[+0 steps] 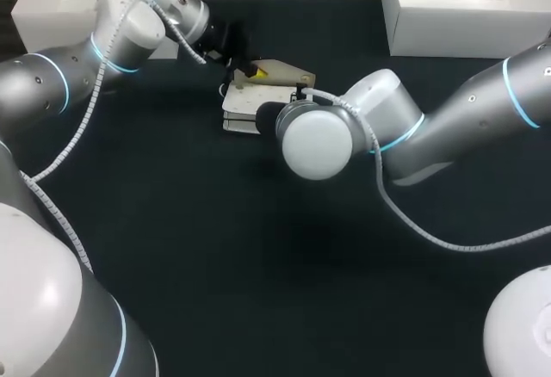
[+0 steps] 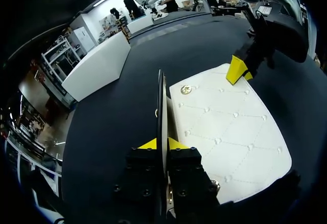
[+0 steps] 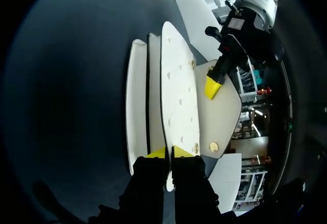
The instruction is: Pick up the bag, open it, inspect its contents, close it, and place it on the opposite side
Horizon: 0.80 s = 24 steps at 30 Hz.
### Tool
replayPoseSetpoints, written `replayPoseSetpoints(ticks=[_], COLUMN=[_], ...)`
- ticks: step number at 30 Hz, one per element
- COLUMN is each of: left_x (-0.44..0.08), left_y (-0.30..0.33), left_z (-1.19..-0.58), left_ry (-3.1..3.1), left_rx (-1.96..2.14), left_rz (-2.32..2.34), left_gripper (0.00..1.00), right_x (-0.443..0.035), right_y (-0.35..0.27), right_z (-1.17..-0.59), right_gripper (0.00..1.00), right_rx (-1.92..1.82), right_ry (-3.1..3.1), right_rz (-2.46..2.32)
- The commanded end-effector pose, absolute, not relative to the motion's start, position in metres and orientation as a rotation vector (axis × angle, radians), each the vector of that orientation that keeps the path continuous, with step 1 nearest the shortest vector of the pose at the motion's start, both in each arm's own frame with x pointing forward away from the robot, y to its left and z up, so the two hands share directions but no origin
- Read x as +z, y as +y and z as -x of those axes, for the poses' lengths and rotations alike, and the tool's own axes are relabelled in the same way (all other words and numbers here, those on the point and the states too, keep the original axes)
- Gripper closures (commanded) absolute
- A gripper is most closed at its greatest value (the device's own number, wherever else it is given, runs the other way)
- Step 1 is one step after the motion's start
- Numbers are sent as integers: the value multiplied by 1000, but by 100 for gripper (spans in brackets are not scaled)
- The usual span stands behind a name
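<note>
White bag [image 1: 258,95] on bench [image 1: 258,274], 12 o'clock of centre. Left fingers [image 2: 147,145] clenched on its thin edge, right fingers [image 3: 182,152] clenched on quilted panel. Risk: shallow pinches slip; opposed pulls drag or twist bag.

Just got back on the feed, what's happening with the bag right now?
Both arms hold the white quilted bag, which appears to rest on the dark table. The left arm has its jaws closed on a thin upright edge of it; the right arm has its jaws pinching a panel edge from the opposite side.
</note>
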<state>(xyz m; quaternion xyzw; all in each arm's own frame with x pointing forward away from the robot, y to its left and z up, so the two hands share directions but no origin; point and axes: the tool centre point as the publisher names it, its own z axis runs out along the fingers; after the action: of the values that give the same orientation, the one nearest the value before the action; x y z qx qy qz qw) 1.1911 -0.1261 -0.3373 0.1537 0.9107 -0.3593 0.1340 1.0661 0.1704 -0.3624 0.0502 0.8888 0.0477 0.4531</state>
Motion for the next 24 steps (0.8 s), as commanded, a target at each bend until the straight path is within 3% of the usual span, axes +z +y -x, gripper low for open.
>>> replayPoseSetpoints(ticks=[1,20,21,22,23,24], left_x=[-340,-340,-338,-336,-334,-330], left_y=[-126,-123,-122,-122,-121,-121], left_z=[-1192,-1158,-1159,-1160,-1162,-1165], left_ry=[2637,2447,2457,2473,2480,2488], left_rx=[-1042,-1026,-1041,-1040,-1034,-1054], left_rz=[-448,-550,-538,-525,-500,-491], left_gripper=[100,100,87,65,53,52], right_x=[-364,-364,-364,-364,-364,-364], right_y=[171,169,169,169,169,169], right_z=[-1064,-1066,-1066,-1066,-1066,-1066], right_gripper=[100,100,100,100,100,100], right_rx=[115,116,116,116,116,116], right_ry=[2187,2195,2195,2195,2195,2195], right_rz=[-131,-153,-153,-153,-153,-153])
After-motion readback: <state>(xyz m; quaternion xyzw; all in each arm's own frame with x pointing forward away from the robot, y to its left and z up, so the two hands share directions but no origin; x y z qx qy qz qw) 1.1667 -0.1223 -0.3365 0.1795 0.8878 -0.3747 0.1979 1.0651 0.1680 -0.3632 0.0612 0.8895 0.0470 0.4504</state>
